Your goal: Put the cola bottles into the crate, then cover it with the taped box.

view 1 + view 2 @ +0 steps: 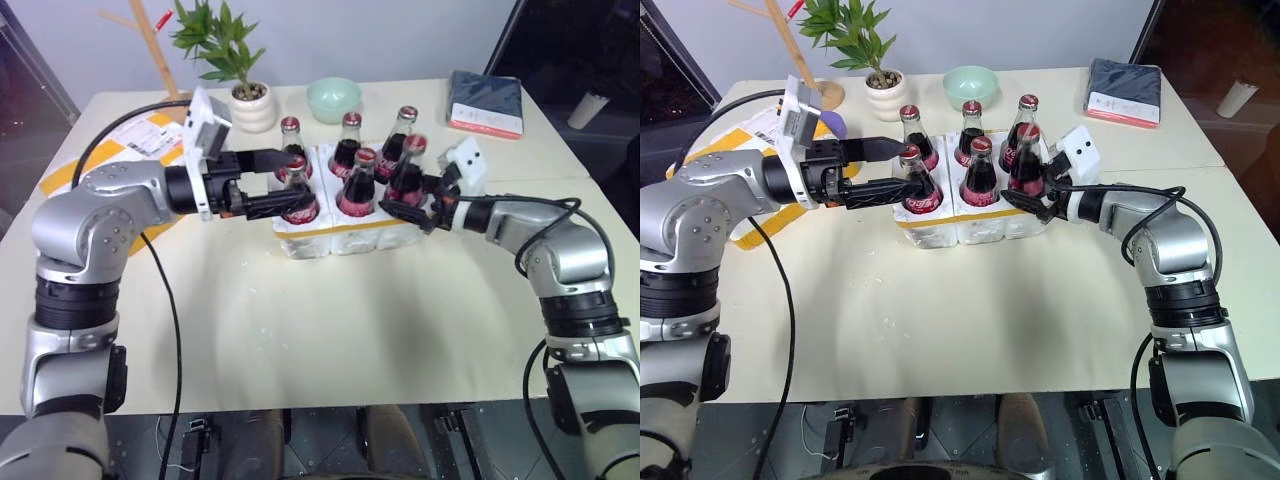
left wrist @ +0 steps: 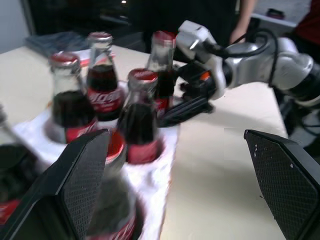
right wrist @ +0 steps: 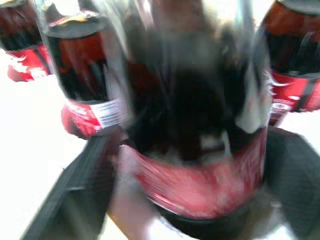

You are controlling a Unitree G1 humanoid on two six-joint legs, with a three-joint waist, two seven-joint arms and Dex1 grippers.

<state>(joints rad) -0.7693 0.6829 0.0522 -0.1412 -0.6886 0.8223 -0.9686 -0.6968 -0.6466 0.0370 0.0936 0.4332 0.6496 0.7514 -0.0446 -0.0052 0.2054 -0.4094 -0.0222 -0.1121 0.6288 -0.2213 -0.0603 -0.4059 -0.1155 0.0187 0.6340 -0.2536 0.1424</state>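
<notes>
Two grippers flank the crate (image 1: 340,235). At its left end the left gripper (image 1: 292,182) points level with fingers spread wide, one on each side of the front-left bottle (image 1: 297,195), not pinching it. At the right end the right gripper (image 1: 1032,198) has its fingers apart around the front-right bottle (image 1: 1027,165); whether they press it I cannot tell. Six bottles stand upright in the crate's wells. Behind the left arm lies the taped box (image 1: 128,148)
</notes>
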